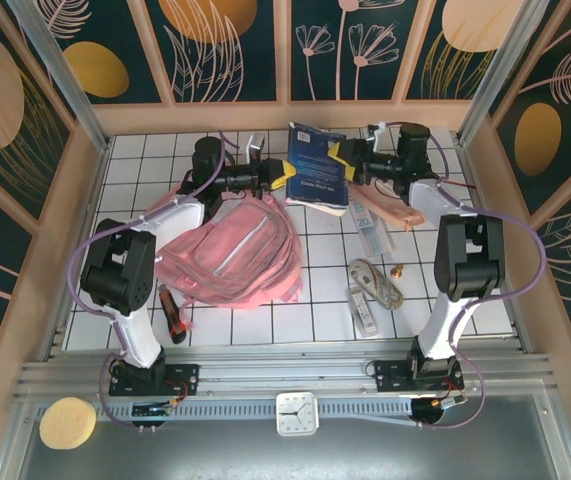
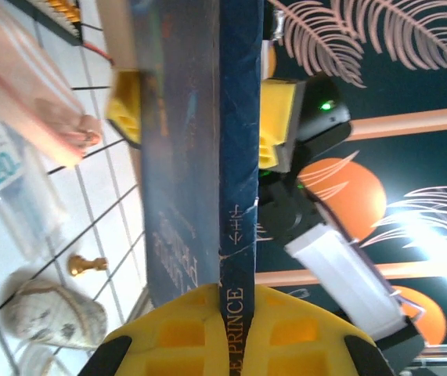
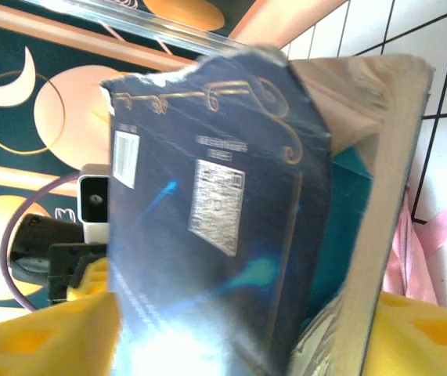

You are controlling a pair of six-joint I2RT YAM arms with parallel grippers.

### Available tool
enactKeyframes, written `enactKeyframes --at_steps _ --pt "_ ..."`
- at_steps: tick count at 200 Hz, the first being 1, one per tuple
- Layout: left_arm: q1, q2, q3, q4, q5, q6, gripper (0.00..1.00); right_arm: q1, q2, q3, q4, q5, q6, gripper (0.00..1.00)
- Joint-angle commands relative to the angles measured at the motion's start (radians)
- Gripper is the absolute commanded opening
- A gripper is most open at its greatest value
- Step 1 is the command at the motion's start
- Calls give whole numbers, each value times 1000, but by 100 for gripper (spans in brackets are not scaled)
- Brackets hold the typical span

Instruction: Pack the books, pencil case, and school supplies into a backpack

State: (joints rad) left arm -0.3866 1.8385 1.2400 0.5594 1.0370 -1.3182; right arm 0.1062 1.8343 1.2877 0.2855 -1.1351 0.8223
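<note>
A navy blue book is held off the table at the back, above the top of the pink backpack. My left gripper is shut on its spine, which runs up between the yellow fingers. My right gripper straddles the book's opposite edge. The back cover lies against one finger and the fanned pages against the other; whether they press is unclear. The pink pencil case lies right of the book. The cord bundle and whitish ruler lie nearer.
A clear packet marked 20 lies by the pencil case, with a small brass piece next to the cord. A red-and-black utility knife lies left of the backpack by my left arm. Wooden walls close in the back and both sides.
</note>
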Motion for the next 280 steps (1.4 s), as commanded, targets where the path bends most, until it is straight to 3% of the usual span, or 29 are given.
enactKeyframes --at_steps 1,10,46,65,83,89,93,95,98,139,156,175,189,216,280 --pt "11 -34 42 -196 10 207 0 -2 -93 -18 17 -46 -4 55" --pt "11 -31 47 -219 5 225 0 -2 -106 -26 17 -52 -4 48" --pt "15 -22 70 -266 3 257 0 -1 -139 -25 -85 -35 -64 1" --pt "17 -35 106 -364 -11 340 3 1 -155 -22 -143 -11 -98 0" --pt "17 -58 136 -522 -57 473 28 1 -177 -26 -168 17 -103 0" --pt "17 -67 140 -576 -78 518 57 1 -188 -29 -177 35 -106 0" --pt "18 -74 141 -609 -94 550 89 -1 -193 -30 -187 50 -110 0" --pt "17 -79 141 -627 -106 565 96 -1 -196 -30 -194 56 -112 0" --pt "18 -85 140 -656 -119 590 98 -3 -202 -29 -205 66 -116 0" --pt "-2 -234 48 -994 -578 981 99 -39 -296 -18 -452 232 -207 0" --pt "-77 -281 -10 -1070 -769 1122 99 -61 -342 -32 -516 269 -228 0" --pt "-185 -315 -84 -1085 -901 1201 99 -77 -374 -47 -575 290 -253 0" --pt "-235 -342 -143 -1058 -933 1215 98 -84 -388 -63 -588 284 -258 0" --pt "-280 -350 -182 -1057 -926 1219 81 -84 -394 -84 -589 273 -256 0" --pt "-384 -277 -194 -1109 -927 1232 61 -82 -416 -147 -566 258 -242 0"
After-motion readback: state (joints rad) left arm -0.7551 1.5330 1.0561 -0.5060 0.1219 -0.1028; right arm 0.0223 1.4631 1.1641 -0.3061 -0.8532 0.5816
